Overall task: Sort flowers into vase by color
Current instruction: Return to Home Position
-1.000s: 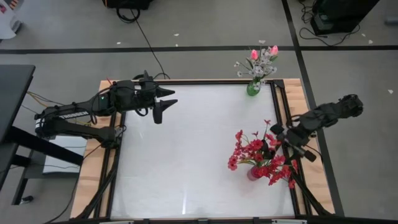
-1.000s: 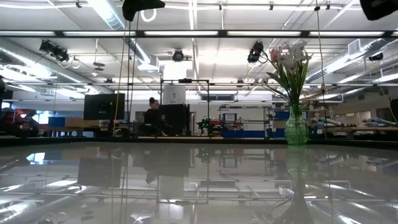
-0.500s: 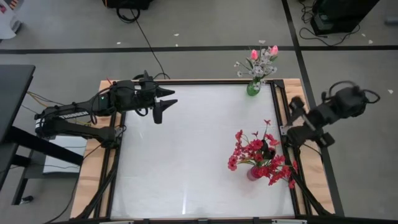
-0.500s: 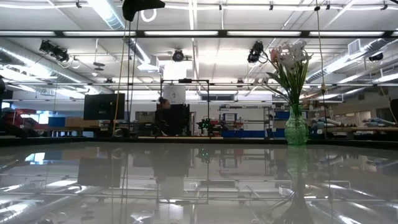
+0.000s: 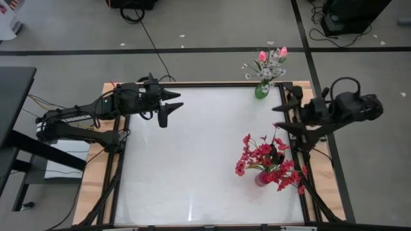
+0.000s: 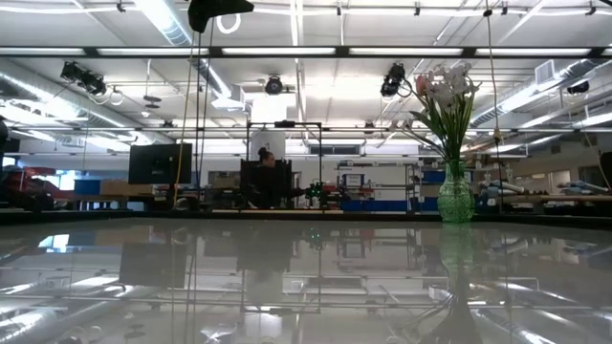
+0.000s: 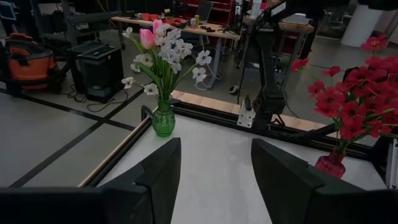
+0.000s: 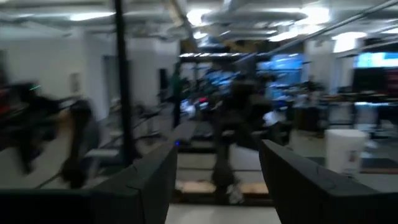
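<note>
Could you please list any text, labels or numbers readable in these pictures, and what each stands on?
No text can be read.
The green vase and the red vase show no lettering.
The bright screens in the right wrist view are too blurred.

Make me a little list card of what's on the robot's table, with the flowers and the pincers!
Green vase: far right corner, holds pink and white flowers
Red vase: near right side, holds red flowers
Left pincer: open, empty, above the far left of the table
Right pincer: open, empty, above the right edge, between the vases
</note>
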Robot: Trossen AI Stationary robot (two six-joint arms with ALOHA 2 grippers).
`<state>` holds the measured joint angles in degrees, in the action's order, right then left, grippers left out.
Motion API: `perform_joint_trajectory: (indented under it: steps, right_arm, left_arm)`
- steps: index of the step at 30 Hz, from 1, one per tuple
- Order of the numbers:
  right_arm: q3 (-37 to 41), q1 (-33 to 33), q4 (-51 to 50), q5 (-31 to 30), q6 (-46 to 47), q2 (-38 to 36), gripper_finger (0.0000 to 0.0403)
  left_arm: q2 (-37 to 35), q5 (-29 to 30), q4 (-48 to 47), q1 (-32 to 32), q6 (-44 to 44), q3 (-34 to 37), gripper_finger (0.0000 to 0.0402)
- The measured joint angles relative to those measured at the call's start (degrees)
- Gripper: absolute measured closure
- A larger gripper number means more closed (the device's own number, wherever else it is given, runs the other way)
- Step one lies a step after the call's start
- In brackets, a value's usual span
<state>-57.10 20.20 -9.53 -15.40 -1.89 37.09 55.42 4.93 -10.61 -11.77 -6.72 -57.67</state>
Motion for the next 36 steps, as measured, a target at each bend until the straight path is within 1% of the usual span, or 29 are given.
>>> perform_joint_trajectory:
  steps: [3, 6, 9, 11, 13, 14, 15, 18, 21, 23, 27, 31, 34, 36]
  right_arm:
    - [0.02, -1.76, 4.28, -4.15, 0.27, 2.17, 0.0183]
    - [0.0, -3.88, 5.08, -7.58, 3.3, 3.3, 0.022]
    - [0.0, -6.02, 5.04, -8.16, 7.45, 4.21, 0.0276]
    - [0.06, -6.96, 4.82, -8.16, 9.85, 4.6, 0.0321]
    - [0.07, -7.57, 4.48, -8.67, 10.56, 4.69, 0.0368]
    - [0.07, -7.74, 3.55, -8.86, 10.09, 4.62, 0.0385]
    - [0.07, -7.85, 2.13, -9.09, 9.26, 4.55, 0.0392]
    - [0.07, -8.18, -3.18, -10.47, 9.1, 4.37, 0.0388]
    - [0.09, -8.44, -8.45, -11.59, 12.21, 4.13, 0.0396]
    - [0.09, -8.45, -10.02, -11.82, 13.77, 3.49, 0.0397]
    - [0.09, -8.45, -12.67, -12.11, 12.63, 1.61, 0.0398]
    - [0.78, -8.95, -15.74, -12.97, 13.35, -1.17, 0.0399]
    - [3.69, -9.23, -15.72, -13.54, 14.12, -4.45, 0.04]
    - [6.58, -9.41, -14.58, -13.53, 14.16, -6.91, 0.04]
  left_arm:
    - [0.0, 0.0, 0.03, 0.0, 0.0, -0.01, 0.02]
    - [0.0, 0.0, 1.87, 0.0, 0.0, 0.02, 0.02]
    - [-0.02, 0.0, 3.51, 0.0, 0.0, 0.02, 0.02]
    - [0.0, 0.02, 3.57, -0.02, 0.0, 0.02, 0.02]
    - [0.0, 0.02, 3.52, -0.01, 0.0, 0.02, 0.02]
    - [0.0, 0.02, 3.55, 0.02, 0.0, 0.02, 0.02]
    - [0.0, 0.02, 3.59, 0.05, -0.08, 0.02, 0.02]
    - [0.18, 0.0, 3.57, 0.07, -1.62, 0.02, 0.02]
    - [0.24, 0.0, 5.93, 0.07, -3.06, 0.02, 0.02]
    - [0.18, 0.0, 7.58, 0.07, -2.95, 0.02, 0.02]
    - [0.22, 0.42, 6.49, -0.24, -1.56, 0.02, 0.0209]
    - [-0.52, 0.42, 1.61, -0.37, -0.28, 0.06, 0.0244]
    - [-2.56, 0.31, 1.84, -0.65, -1.2, 0.07, 0.028]
    - [-4.69, 0.19, 0.54, -1.4, -0.07, 0.0, 0.0308]
